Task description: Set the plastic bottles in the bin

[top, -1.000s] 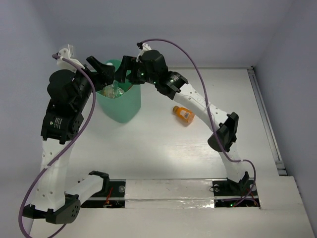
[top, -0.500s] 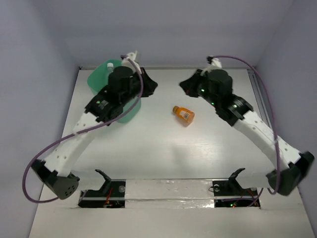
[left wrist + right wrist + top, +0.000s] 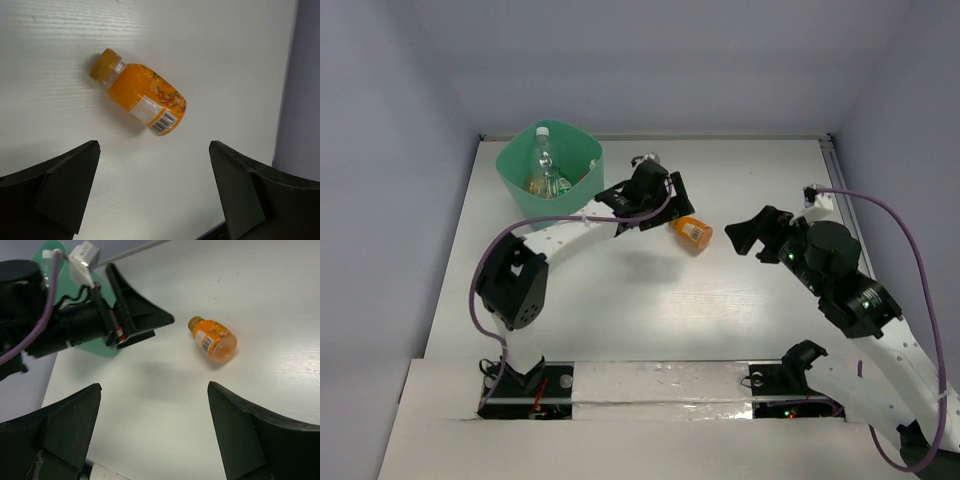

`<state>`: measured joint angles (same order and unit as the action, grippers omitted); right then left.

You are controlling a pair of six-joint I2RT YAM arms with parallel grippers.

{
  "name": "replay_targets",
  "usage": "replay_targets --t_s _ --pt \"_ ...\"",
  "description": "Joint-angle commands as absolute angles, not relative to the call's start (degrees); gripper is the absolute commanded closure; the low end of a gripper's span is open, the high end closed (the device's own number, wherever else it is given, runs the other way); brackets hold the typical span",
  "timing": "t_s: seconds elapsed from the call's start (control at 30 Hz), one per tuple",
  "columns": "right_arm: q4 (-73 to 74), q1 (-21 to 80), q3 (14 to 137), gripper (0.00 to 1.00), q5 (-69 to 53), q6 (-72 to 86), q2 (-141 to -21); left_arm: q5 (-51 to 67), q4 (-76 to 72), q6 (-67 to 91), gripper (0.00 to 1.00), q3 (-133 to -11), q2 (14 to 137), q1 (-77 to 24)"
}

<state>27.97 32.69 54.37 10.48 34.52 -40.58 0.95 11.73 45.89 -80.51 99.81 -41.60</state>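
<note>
You're holding the left claw [image 3: 154, 149] wide open over the orange bottle [image 3: 139, 99], which is lying on the surface [image 3: 225, 60] just ahead, its length slanting across the gap. The right claw [image 3: 152, 390], also spread wide, is sitting farther off.

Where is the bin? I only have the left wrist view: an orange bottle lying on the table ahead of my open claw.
Observer: In the top view, the bin stands at the far left corner of the table, left of your left claw.
Operator: Anything in it?
Observer: Yes, a clear bottle stands upright inside, among others.
Operator: And the right arm?
Observer: The right claw is open, right of the orange bottle, not touching it.
</note>
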Motion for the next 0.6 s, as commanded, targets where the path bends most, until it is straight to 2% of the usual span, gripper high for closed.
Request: replay_targets --t_s 0.0,0.43,0.57 --pt "30.93 32.96 51.69 0.07 8.01 34.45 -37.02 2.81 7.39 53.51 0.1 -82.61 103.7 -41.66" --pt "33.31 32.96 46.58 0.06 -5.18 30.94 -31.82 1.85 10.54 59.85 0.06 -97.9 123.99 -43.85" --pt "33.66 32.96 46.41 0.06 -6.68 29.36 -31.82 0.88 12.13 60.47 0.1 -100.99 127.88 -43.86"
